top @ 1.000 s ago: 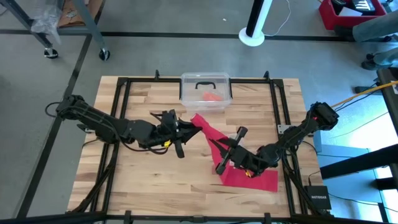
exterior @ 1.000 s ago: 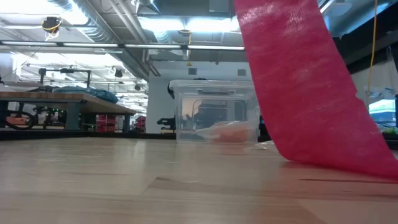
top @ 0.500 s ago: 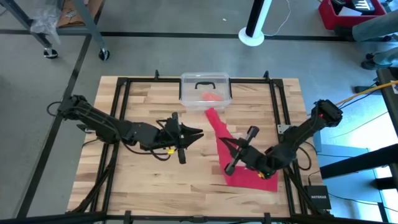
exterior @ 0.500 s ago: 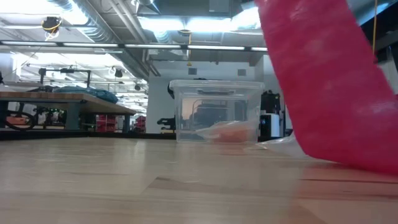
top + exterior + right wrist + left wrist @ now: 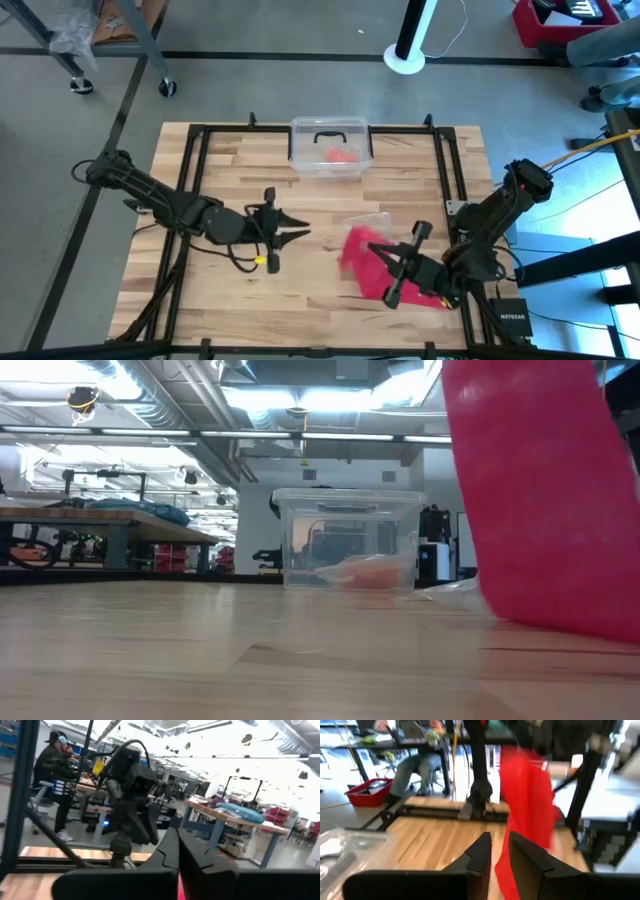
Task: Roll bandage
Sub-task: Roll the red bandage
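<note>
The red bandage [image 5: 358, 252] hangs as a loose band over the right half of the table from my right gripper [image 5: 374, 256], which is shut on it. Its lower part [image 5: 424, 297] lies on the wood. In the low view the bandage [image 5: 540, 510] is a broad red sheet dropping to the tabletop. My left gripper [image 5: 298, 232] hovers left of it, narrowly open, holding nothing. In the left wrist view the bandage [image 5: 527, 805] hangs beyond the fingers. My right gripper pinches the bandage between its two shut fingers, which come roughly level from the table's right side. Only a red sliver [image 5: 179, 887] shows at the fingers, so I cannot tell which part of the band it has. The band hangs slack below, its lower end on the table.
A clear plastic bin [image 5: 330, 135] stands at the far middle with an orange-red lump [image 5: 342, 156] inside. A crinkly clear bag [image 5: 368, 217] lies just beyond the bandage. A black frame [image 5: 200, 160] runs around the work area. People sit at desks in the room behind.
My right gripper has gone toward the table's right and near edges and risen a little, carrying the bandage. The band's free end, which reached toward the far left, has swung in and now bunches by the gripper. My left gripper has drawn toward the near edge and rolled.
</note>
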